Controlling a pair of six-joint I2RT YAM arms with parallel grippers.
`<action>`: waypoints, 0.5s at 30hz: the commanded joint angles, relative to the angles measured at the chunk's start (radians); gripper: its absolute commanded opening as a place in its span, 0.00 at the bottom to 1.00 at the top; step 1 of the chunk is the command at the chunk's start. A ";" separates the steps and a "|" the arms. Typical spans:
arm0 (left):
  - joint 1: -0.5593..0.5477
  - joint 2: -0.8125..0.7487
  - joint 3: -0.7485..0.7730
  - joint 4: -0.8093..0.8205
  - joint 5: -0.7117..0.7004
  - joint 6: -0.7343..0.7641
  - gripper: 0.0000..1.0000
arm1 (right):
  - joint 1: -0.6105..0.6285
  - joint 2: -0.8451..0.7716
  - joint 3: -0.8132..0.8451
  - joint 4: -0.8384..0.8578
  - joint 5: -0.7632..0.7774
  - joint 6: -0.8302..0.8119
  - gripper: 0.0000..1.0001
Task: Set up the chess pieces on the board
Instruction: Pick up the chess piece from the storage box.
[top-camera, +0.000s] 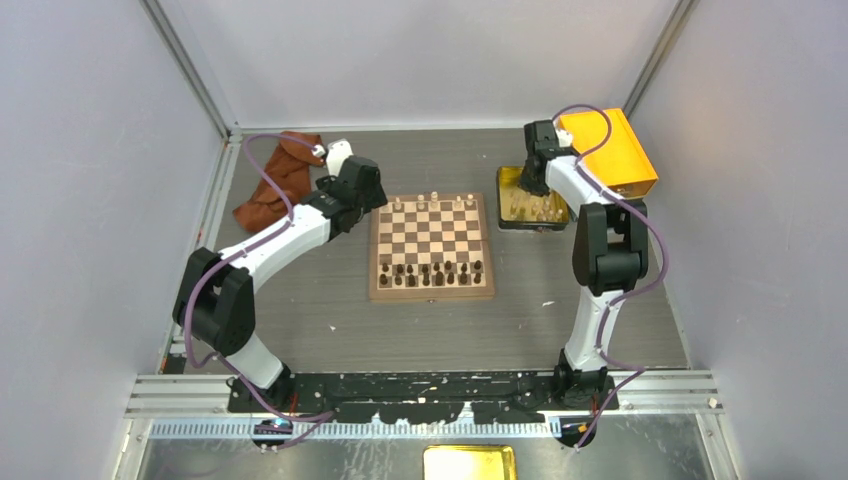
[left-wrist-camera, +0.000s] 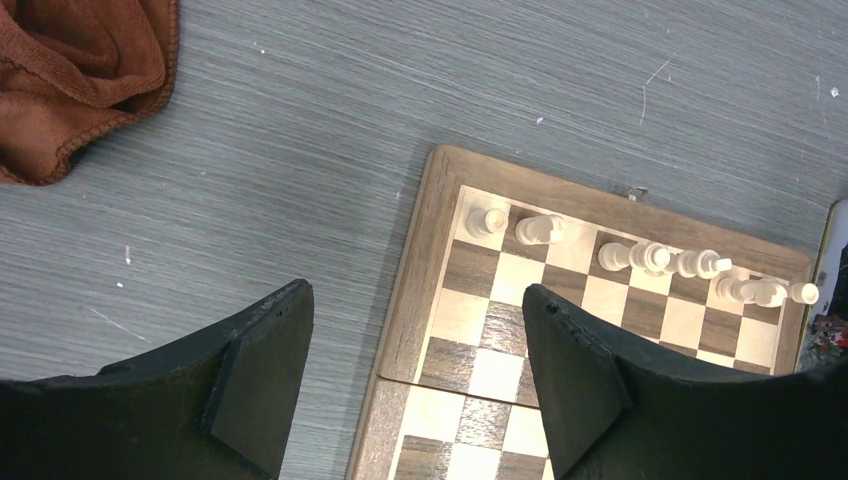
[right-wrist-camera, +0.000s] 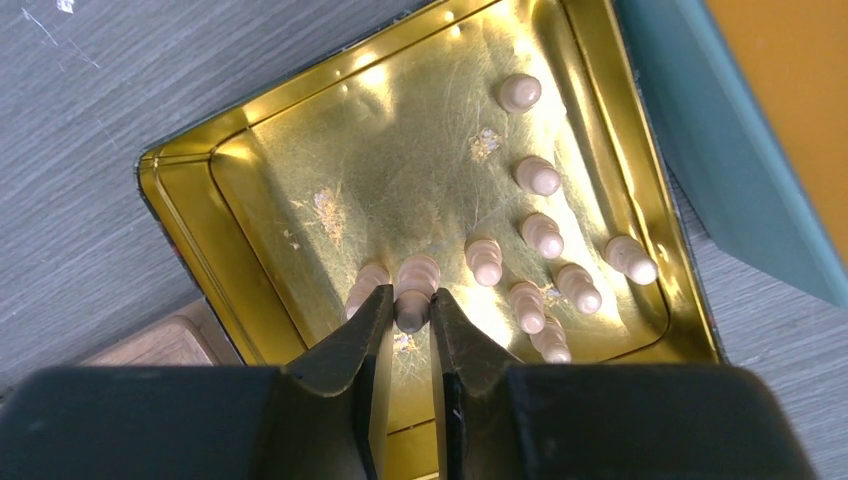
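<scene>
- The right pincer is pinching 1 cream piece between its tips, inside the gold tray.
- It should be lifting straight up, since other pieces are standing just beside its tips.
- The left pincer is hanging spread wide, with the board just beyond its tips.
</scene>
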 joint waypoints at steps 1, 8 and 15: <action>-0.005 -0.012 0.010 0.035 -0.007 -0.008 0.77 | 0.006 -0.094 0.020 0.041 0.057 -0.004 0.01; -0.006 -0.016 0.006 0.036 -0.012 -0.010 0.77 | 0.042 -0.123 0.076 0.015 0.079 -0.035 0.01; -0.007 -0.022 0.001 0.036 -0.014 -0.014 0.77 | 0.111 -0.126 0.159 -0.032 0.082 -0.076 0.01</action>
